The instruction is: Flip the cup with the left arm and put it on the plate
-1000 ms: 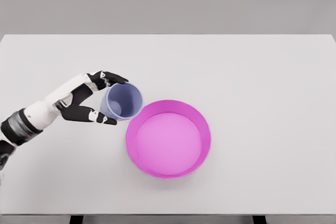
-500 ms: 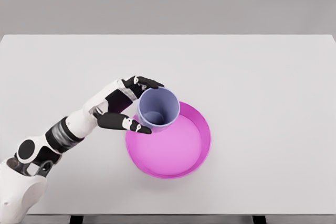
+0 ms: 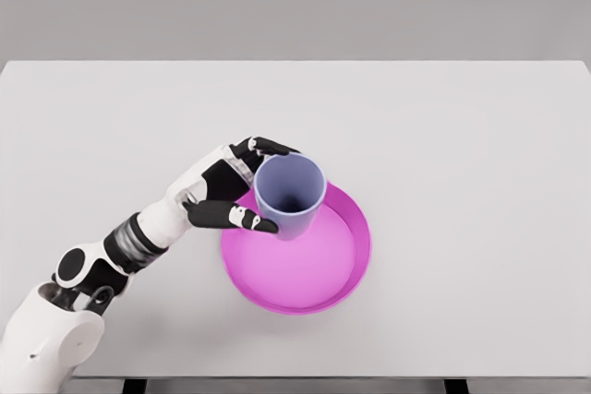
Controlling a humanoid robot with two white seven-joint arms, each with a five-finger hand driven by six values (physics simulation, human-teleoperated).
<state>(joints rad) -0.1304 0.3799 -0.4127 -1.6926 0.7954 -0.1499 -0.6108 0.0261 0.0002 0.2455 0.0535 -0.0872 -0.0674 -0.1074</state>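
The table [image 3: 462, 136] is all you've got underneath, and the pink plate [image 3: 355, 274] sits just right of and below your left hand [image 3: 214, 193]. That hand's wrapped around the lilac cup [image 3: 290, 196], mouth up, over the plate's far rim. I'd nudge it toward center, lower gently, then let go.

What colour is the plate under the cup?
Bright magenta pink plate, seen in the head view, the only one.
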